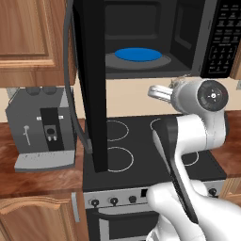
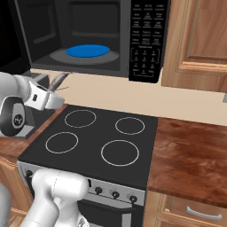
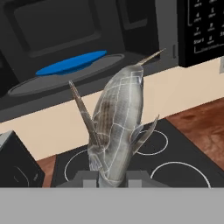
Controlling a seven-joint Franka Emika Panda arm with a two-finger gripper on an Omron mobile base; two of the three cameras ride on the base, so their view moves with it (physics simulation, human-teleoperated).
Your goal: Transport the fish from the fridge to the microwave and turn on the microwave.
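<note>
The fish (image 3: 118,127), a pale grey-white body with thin pointed fins, stands upright between my gripper's (image 3: 111,176) fingertips, which are shut on its lower end. In the right base view the fish (image 2: 60,82) sticks up from the gripper (image 2: 54,92) just below the microwave's left front. The microwave (image 2: 88,26) is a black box above the stove with its door (image 1: 90,84) swung open to the left. Inside lies a blue round plate (image 1: 138,54), with the keypad (image 1: 223,37) at the right. The gripper (image 1: 159,92) hangs below the cavity opening. The fridge is out of view.
A black four-ring cooktop (image 2: 93,137) lies under the gripper. A grey coffee machine (image 1: 40,132) stands on the wooden counter at the left. The open microwave door juts out over the stove's left side. Wooden cupboards (image 2: 199,35) flank the microwave, and brown counter (image 2: 190,150) lies right.
</note>
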